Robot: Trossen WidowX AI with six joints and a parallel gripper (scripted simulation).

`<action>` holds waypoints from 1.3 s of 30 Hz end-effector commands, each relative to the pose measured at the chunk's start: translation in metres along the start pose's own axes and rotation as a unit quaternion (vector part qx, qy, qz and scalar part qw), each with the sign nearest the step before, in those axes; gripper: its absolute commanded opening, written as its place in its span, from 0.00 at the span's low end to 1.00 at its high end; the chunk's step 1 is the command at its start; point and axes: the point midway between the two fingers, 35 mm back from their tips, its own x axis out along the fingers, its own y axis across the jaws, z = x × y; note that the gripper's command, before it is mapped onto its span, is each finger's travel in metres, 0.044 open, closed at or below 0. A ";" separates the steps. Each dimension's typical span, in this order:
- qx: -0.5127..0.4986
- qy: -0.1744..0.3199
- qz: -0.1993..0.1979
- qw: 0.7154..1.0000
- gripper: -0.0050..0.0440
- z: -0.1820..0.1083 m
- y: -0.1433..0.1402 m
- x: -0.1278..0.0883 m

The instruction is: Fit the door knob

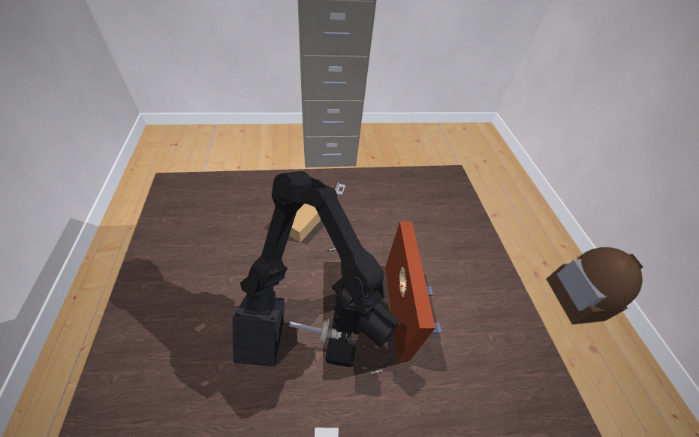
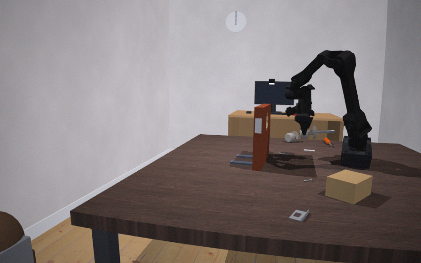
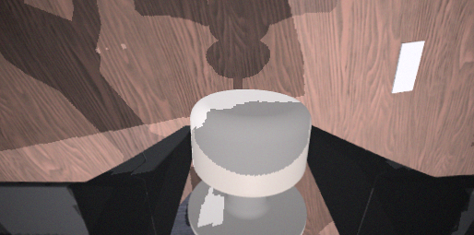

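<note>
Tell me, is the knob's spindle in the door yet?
Out. The knob hangs in the gripper, spindle pointing away from the door.

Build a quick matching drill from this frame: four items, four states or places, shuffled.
Items:
1. door knob
2. orange door slab
3. tan block
4. spare knob

States:
A. lying on the table
B. standing upright on edge
C. gripped in the tool, spindle pointing at the arm's base
D. resting near the table's front edge

Pairs: 1-C, 2-B, 3-D, 4-A
</note>
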 end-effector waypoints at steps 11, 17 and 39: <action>0.205 -0.007 -0.028 0.978 0.10 0.008 0.015 -0.018; 0.264 -0.010 -0.034 0.964 0.10 0.009 0.020 -0.021; 0.542 -0.033 -0.053 0.838 0.10 0.013 0.044 -0.039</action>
